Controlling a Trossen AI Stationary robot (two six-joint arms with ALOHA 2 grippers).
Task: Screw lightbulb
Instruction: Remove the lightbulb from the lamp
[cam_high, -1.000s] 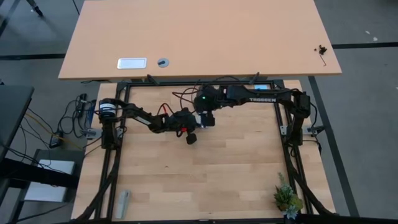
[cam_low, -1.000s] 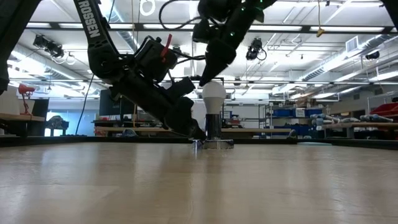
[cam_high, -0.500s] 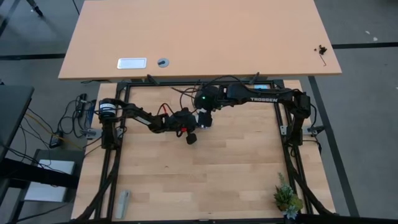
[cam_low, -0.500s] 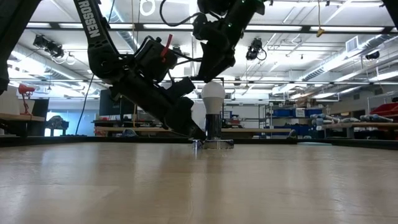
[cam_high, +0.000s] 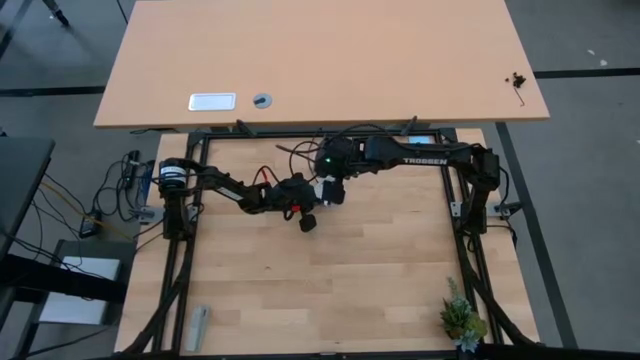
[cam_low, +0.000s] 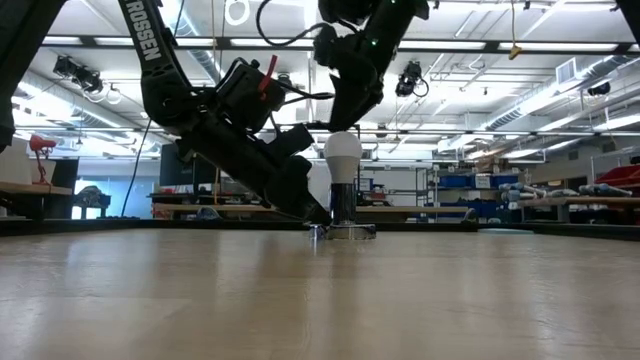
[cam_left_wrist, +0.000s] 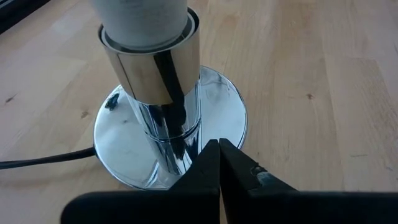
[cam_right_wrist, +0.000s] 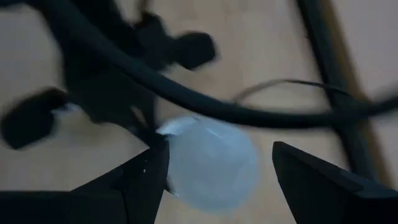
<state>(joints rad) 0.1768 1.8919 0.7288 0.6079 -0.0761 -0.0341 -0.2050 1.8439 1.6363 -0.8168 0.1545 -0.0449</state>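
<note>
One lightbulb (cam_low: 344, 149) upright in socket, just below open R hand (cam_low: 340, 122).

The left claw (cam_left_wrist: 219, 163) is shut tight and held low; the right claw (cam_right_wrist: 214, 163) is spread wide and pointed down from above

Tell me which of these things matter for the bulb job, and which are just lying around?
In use: lightbulb, chrome socket stand, left gripper pressing its base, right gripper over the bulb.
Lying about: small plant, grey bar.
</note>
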